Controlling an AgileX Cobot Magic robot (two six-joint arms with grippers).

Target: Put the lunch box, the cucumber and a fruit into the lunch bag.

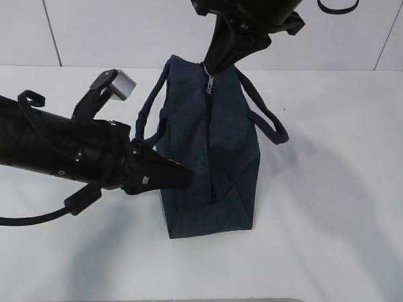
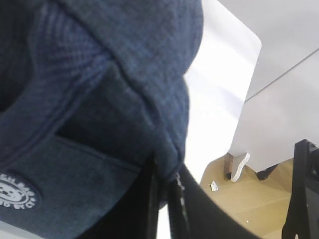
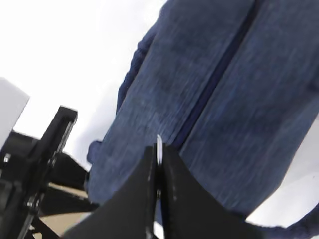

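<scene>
The lunch bag [image 1: 208, 151] stands in the middle of the white bench [image 1: 332, 215], and its top zipper [image 1: 211, 148] looks shut along most of its length. The right end effector [image 1: 209, 70] comes down from above, and its two fingers are pressed together on the silver ring [image 3: 159, 148] at the far end of the zipper. The left end effector [image 1: 184, 179] reaches in from the side, and its fingers are closed on the bag's cloth [image 2: 167, 172] near the front top edge. The lunch box, the cucumber and the fruit cannot be seen in any view. Things could go wrong here. The ring is thin and smooth, so it may slip out when the arm pulls. If the left side lets go of the cloth, the whole bag may slide or tip over instead of opening. A hard tug could also lift the bag off the bench, because it is soft and looks light.
</scene>
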